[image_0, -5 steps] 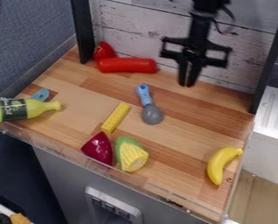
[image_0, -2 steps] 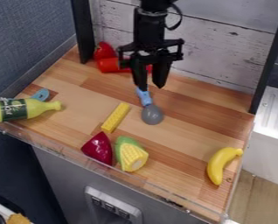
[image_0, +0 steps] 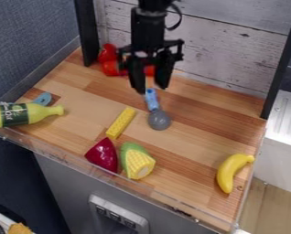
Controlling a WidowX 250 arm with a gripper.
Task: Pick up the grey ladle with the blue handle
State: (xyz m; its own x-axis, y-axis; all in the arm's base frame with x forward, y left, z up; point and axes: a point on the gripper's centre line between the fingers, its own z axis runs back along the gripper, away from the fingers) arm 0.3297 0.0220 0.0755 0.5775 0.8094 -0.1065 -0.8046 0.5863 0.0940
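nearest, at the bottom of the frame, a grey panel [image_0: 68, 196] with a metal-framed socket unit [image_0: 120, 217] is positioned below the work surface. a transparent lip [image_0: 68, 157] is fitted along the near edge of the wooden worktop [image_0: 191, 160]. at the lower right, a yellow banana [image_0: 229, 172] is placed close to the right edge. left of the bottom centre, a toy corn cob [image_0: 137, 162], partly wrapped in green, is set just beside a dark red wedge-shaped piece [image_0: 103, 155]. behind these two pieces, a yellow bar [image_0: 121, 123] is laid at a slant. at the left edge, a yellow-green bottle [image_0: 35, 114] with a dark label is laid on its side; a blue-grey piece [image_0: 43, 98] is partly covered by its neck.

near the centre, a blue-handled utensil [image_0: 159, 119] is laid with its round grey head towards the near edge and its handle pointed towards the wall. above the handle end, at the upper centre, the black gripper [image_0: 150, 89] is suspended, fingers downward. its jaws are set wide apart; whether the handle is touched cannot be determined. farther back, a red cylinder [image_0: 113, 68] is partly hidden by the gripper, and a red strawberry-like piece [image_0: 107, 52] is located beside it, before the whitewashed plank wall [image_0: 234, 50].
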